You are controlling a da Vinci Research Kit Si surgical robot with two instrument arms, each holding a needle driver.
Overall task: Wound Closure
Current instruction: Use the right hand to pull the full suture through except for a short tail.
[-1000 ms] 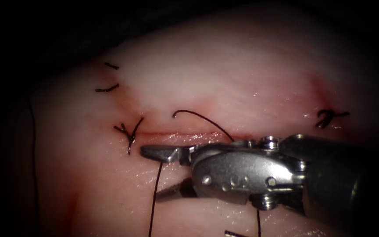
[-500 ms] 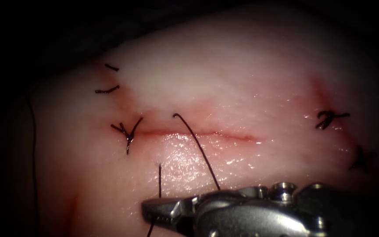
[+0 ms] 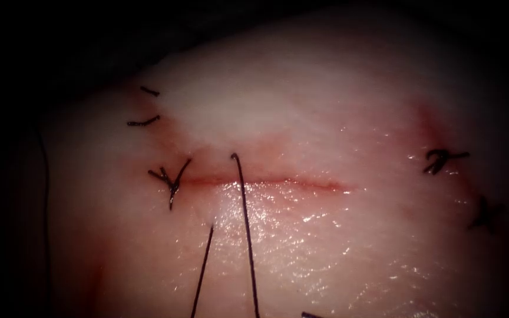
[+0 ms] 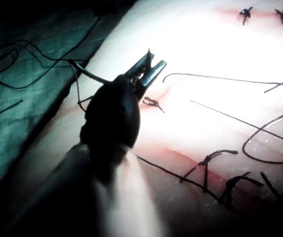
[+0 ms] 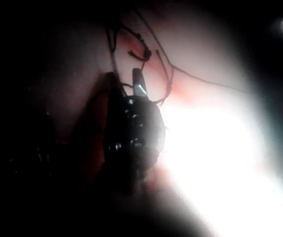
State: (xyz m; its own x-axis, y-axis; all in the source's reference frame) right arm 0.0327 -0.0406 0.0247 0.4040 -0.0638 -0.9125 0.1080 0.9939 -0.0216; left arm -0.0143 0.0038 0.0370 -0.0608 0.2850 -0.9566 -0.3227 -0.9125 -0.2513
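Note:
The tissue [image 3: 337, 118] has a horizontal cut [image 3: 266, 180] with a knot [image 3: 172, 179] at its left end. One thread [image 3: 244, 224] leaves the tissue just above the cut, crosses it and runs straight down. A second strand [image 3: 203, 271] comes out below the cut. My left tool [image 4: 151, 64] hovers over the tissue's edge with its jaws slightly apart. A curved dark needle [image 4: 89, 73] reaches out from behind it, and I cannot tell whether it is held. My right tool [image 5: 124, 81] has its jaws apart near a knot [image 5: 142, 53], with thread between them.
Finished knots [image 3: 443, 159] [image 3: 484, 215] sit at the right, and cut thread ends [image 3: 142, 122] at the upper left. A long strand [image 3: 45, 194] hangs along the tissue's left edge. Green cloth [image 4: 13, 98] with loose thread lies beside the tissue.
The right tool drew back toward the lower edge and left the endoscope view. The strand over the cut swung from slanting right to hanging nearly straight down.

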